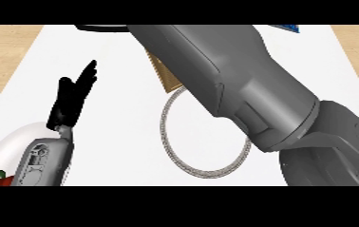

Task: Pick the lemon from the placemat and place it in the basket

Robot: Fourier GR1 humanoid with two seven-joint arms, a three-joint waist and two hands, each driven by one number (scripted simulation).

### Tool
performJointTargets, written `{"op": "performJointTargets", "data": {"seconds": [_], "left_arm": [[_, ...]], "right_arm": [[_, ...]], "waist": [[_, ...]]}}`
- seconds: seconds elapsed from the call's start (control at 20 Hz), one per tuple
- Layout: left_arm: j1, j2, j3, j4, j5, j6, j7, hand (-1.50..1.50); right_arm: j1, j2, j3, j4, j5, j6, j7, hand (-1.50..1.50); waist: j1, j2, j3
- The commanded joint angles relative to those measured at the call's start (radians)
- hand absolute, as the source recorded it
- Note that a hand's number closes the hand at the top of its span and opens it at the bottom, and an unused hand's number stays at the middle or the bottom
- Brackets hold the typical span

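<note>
Head view: my right forearm (pixel 238 83) crosses the desk (pixel 119 126), hiding its hand and the lemon.
Can't tell that grip; my left hand (pixel 73 98) rests spread beside the loose ring (pixel 172 152), keeping clear.

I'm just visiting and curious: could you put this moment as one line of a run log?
left hand: open, resting at left | right forearm: stretched across counter, hand hidden | basket: partly visible | lemon: not visible

Left robot hand (pixel 73 95) at left – basket (pixel 184 159) right of it, under the right forearm (pixel 231 83).
</note>
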Motion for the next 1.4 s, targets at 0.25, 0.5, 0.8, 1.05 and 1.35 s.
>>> {"op": "performJointTargets", "data": {"seconds": [0.25, 0.5, 0.8, 1.05, 1.35], "left_arm": [[0.019, 0.028, 0.018, -0.042, 0.026, -0.038, 0.017, 0.00], [0.018, 0.003, 0.009, -0.011, 0.007, -0.010, 0.009, 0.00], [0.049, -0.001, 0.012, -0.047, 0.016, -0.011, 0.005, 0.00], [0.044, -0.002, -0.013, -0.081, 0.018, -0.040, 0.055, 0.00], [0.047, -0.002, 0.010, -0.039, 0.001, -0.005, 0.001, 0.00]], "right_arm": [[0.108, -0.030, -0.059, 0.087, 0.017, -0.039, -0.243, 1.50], [0.182, 0.002, -0.058, 0.145, 0.048, -0.080, -0.295, 1.50], [0.232, 0.000, -0.196, 0.164, -0.065, -0.094, -0.300, -1.50], [0.235, -0.001, -0.246, 0.173, -0.080, -0.172, -0.385, -1.50], [0.309, -0.025, -0.303, 0.107, -0.103, -0.363, -0.505, -1.50]], "waist": [[-0.001, 0.000, 0.001], [-0.005, 0.001, 0.001], [-0.003, -0.001, 0.002], [0.012, 0.004, 0.002], [-0.012, -0.003, 0.002]]}}
